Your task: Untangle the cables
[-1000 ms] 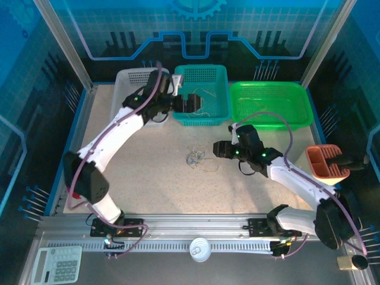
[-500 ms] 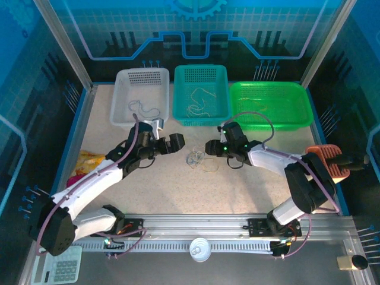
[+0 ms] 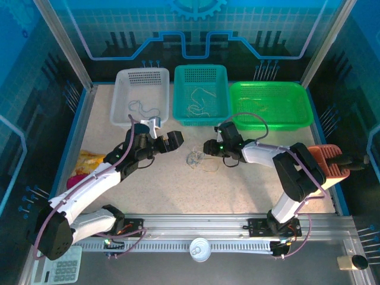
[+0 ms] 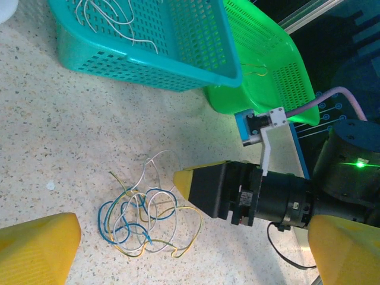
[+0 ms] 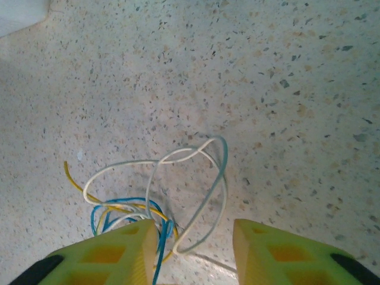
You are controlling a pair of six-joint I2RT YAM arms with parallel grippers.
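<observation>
The cables [image 3: 199, 158] lie in a small tangle of blue, white and yellow wires on the speckled table, between my two grippers. My left gripper [image 3: 173, 141] hovers just left of the tangle and is open. In the left wrist view its yellow fingers [image 4: 37, 248] stand wide apart, with the cables [image 4: 142, 217] on the table between them. My right gripper [image 3: 210, 147] sits at the tangle's right side, closing. A white and blue loop of the cables [image 5: 196, 196] lies between its yellow fingertips [image 5: 116, 252], and blue and yellow strands run under the left one.
Three baskets line the back: a white basket [image 3: 141, 73] and a teal basket [image 3: 200, 122], each holding loose wires, and a green basket [image 3: 297, 107]. An orange holder [image 3: 325, 161] stands at the right edge. A yellow and pink packet [image 3: 89, 161] lies at the left.
My left arm came back from over the teal basket and down to hover over the table left of the tangle. My right gripper moved left up to the tangle's right side.
</observation>
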